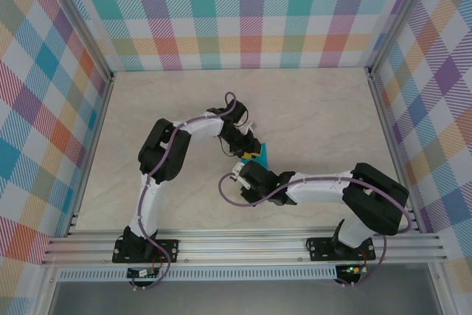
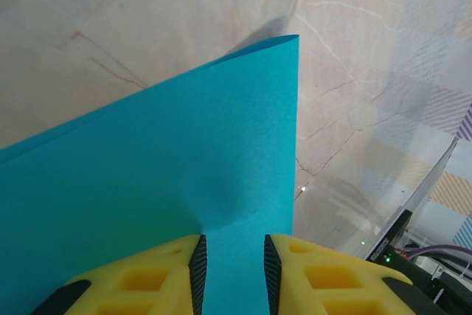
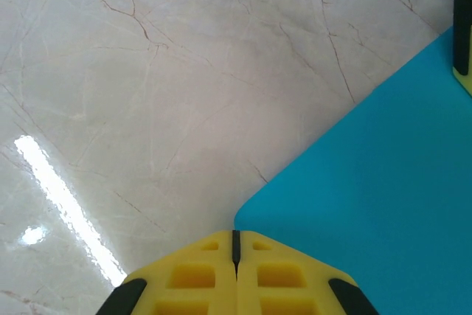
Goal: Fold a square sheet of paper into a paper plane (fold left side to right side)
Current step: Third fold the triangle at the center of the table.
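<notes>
Top external: two arms meet over one square sheet of paper [image 1: 264, 154] near the middle of the table [image 1: 324, 119], which they mostly cover. Left wrist: the left gripper [image 2: 235, 263] has its two yellow fingers slightly apart, with the sheet in the gap. Right wrist: the right gripper [image 3: 236, 245] has both fingers pressed together, tips at one corner of the sheet.
</notes>
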You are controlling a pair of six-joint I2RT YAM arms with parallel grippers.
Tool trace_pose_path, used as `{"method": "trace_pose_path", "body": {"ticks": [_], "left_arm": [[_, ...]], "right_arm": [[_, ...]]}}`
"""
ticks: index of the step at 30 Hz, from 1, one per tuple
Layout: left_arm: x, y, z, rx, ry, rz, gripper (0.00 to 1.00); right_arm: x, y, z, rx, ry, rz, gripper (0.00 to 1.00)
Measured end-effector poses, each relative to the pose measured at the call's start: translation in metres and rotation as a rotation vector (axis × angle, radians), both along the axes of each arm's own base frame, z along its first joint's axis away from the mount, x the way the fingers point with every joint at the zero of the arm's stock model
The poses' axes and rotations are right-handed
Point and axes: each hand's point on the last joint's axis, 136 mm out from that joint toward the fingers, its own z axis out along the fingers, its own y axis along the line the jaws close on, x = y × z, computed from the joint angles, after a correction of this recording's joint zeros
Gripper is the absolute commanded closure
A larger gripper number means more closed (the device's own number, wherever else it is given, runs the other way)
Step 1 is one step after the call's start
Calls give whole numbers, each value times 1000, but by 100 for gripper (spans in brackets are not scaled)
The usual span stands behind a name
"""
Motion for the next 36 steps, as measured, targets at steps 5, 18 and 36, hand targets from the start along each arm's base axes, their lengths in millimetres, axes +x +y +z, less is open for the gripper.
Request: {"method": "trace_pose_path", "body": {"ticks": [5, 18, 36], "left_arm": [[0, 0, -1, 4, -3, -16, 72], [-1, 1, -1, 8, -6, -30, 74], [-1, 1, -2, 13, -3, -33, 75]], "right_arm": [[7, -3, 15, 81, 53, -35, 100], [30, -26, 28, 191, 170, -147, 100], [50, -59, 3, 223, 320, -339, 100]]}}
